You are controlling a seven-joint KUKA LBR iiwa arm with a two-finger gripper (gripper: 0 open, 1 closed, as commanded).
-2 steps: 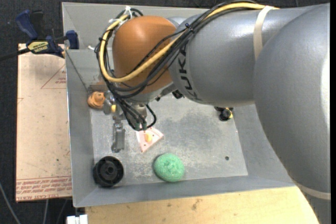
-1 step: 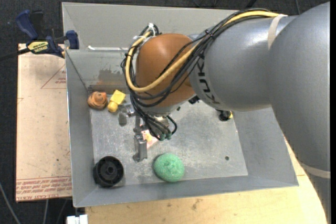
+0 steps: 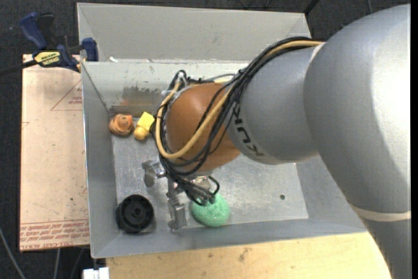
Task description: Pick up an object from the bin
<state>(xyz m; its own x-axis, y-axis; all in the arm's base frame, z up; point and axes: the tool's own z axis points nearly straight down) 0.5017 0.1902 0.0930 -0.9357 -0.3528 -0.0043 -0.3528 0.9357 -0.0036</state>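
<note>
Jaws hang between one green ball [image 3: 211, 212], one black wheel [image 3: 135, 213].

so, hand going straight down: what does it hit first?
Likely bare bin floor, between the black round piece and the green ball; the ball sits close beside the hand and could be grazed. Depth unclear.

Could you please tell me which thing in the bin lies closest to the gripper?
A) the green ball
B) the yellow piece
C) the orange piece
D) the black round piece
A: the green ball lies right beside the gripper near the bin's front wall, while the black round piece sits farther off in the front left corner.
</note>
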